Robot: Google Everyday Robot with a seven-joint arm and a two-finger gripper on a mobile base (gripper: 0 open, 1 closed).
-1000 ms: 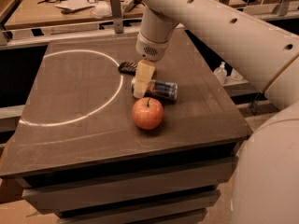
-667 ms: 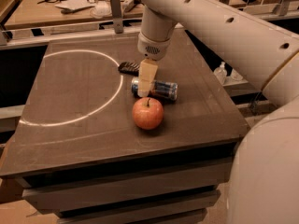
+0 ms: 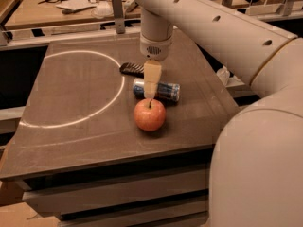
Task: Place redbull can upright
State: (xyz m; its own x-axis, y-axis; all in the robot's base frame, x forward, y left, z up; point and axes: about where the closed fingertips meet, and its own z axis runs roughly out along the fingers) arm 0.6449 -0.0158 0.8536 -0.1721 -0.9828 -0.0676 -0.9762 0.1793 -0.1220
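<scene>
The robot's pale arm point(image 3: 222, 27) is the biggest thing you see. It fills the side from 1 to 5 o'clock and reaches in over the table from the 1 o'clock corner. Its wrist points straight down above the middle of the top.

Under it stands the dark brown table point(image 3: 71, 122), whose far edge lies at 12 o'clock and near edge at 6. A thin white ring point(image 3: 122, 84) is drawn on the top and takes up the half toward 9 o'clock; none of the objects lies inside it. Beyond the far edge, from 10 to 12 o'clock, runs a wooden bench point(image 3: 42, 13) with small clutter on it that is too small to name, and a grey metal post point(image 3: 118, 11) stands at its front.

The apple point(image 3: 149, 115) sits stem up near the table's centre, just outside the ring on its 3 o'clock side.

The redbull can point(image 3: 165, 91) lies on its side at 12 o'clock of the apple and just beside it. Its long axis runs roughly from 9 to 3 o'clock, and one silver end faces 9.

The flat black bar point(image 3: 130, 69) lies at 10 o'clock of the can, near it, at the ring's line.

The gripper point(image 3: 150, 92) hangs down from the wrist directly at the can. Its cream tip crosses in front of the can's 9 o'clock end and reaches down almost to the apple's stem. You cannot tell from this view whether it is set wide or narrow, or whether it has hold of the can.
</scene>
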